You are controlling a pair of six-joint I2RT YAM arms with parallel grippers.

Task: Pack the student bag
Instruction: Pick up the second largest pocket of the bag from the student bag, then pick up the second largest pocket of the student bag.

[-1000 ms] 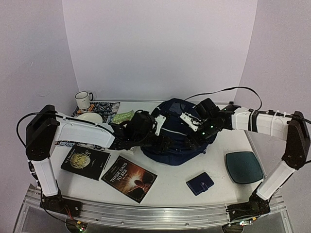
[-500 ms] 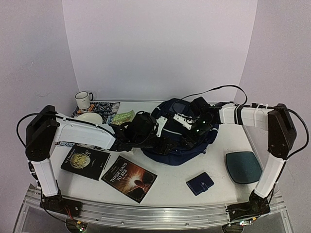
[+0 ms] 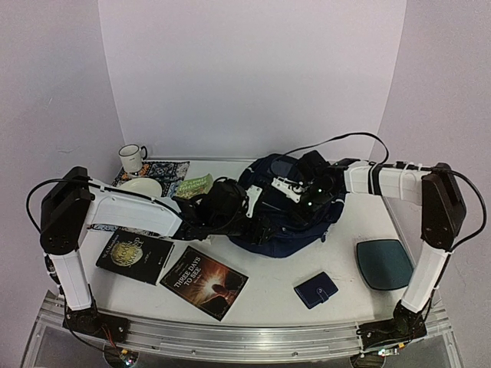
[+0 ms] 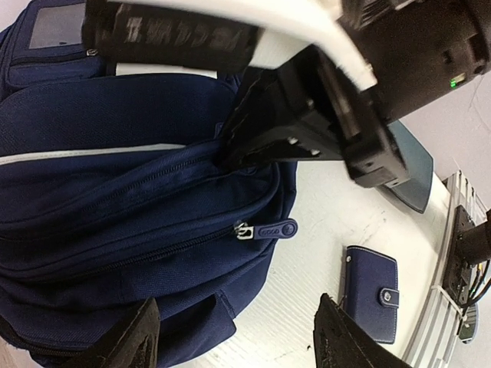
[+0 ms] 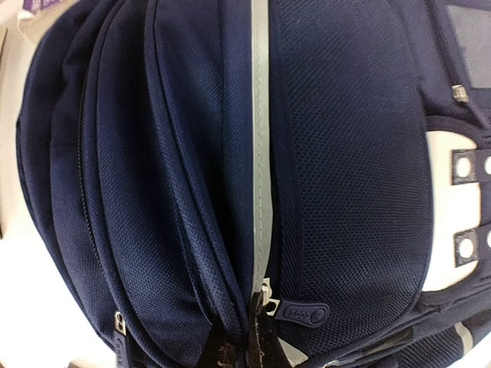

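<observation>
- Your left fingers [image 4: 126,341] are spread wide and grip nothing. They hover over the lower side of the student bag [image 3: 295,222], with one zip pull [image 4: 265,228] lying just ahead of them.
- Your right fingers [image 4: 261,142] are pinched together on the bag's seam, right under the white piping [image 5: 259,153].
- The right wrist view shows those fingers closed at the bottom of the frame, beside a zip slider [image 5: 265,290]. You cannot tell from it which layer of fabric they hold.
- Only the left wrist view gives you the right fingers from the side, tips pressed into the fold. Beyond them, the navy wallet [image 4: 372,293] lies flat on the counter [image 3: 268,307].
- Only the top view gives you the layout. The bag lies at the middle back of the counter, between both arms. Two books [image 3: 203,281] sit near left, a mug [image 3: 132,158] far left, and a teal dish [image 3: 385,264] near right, with the wallet well apart from the bag.
- The bag is navy woven fabric with several curved compartments stacked side by side. The zip by the white piping is open. A pale patch with round studs [image 5: 449,203] shows at the right edge of the right wrist view.
</observation>
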